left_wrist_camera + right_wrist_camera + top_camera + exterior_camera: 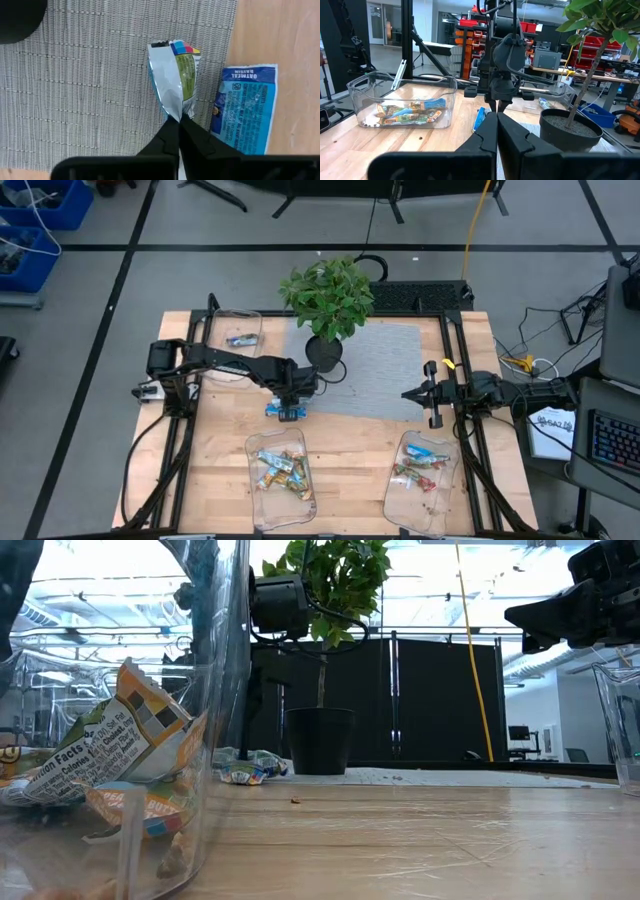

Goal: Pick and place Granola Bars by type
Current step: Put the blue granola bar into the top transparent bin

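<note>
My left gripper (290, 406) points down at the near edge of the grey mat (385, 370) and is shut on a granola bar (172, 75) with a silver-blue and green wrapper. A blue bar (244, 107) lies flat on the wood just beside it. A far-left tray (232, 330) holds one blue bar (240, 339). The near-centre tray (252, 480) and near-right tray (400, 500) each hold several mixed bars. My right gripper (405, 393) is shut, touches nothing, and hovers at the mat's right side, pointing toward the left arm. My left gripper pinches the granola bar by the crimped end of its wrapper (175, 111) between its two fingertips, coming from above and pointing down. The rest of the bar stretches away from the fingers over the mat's edge. Whether it is lifted clear, I cannot tell.
A potted plant (328, 305) in a black pot (323, 352) stands on the mat just beyond the left gripper. Bare wood lies between the mat and the near trays. Black frame rails (455, 330) run along the table's sides.
</note>
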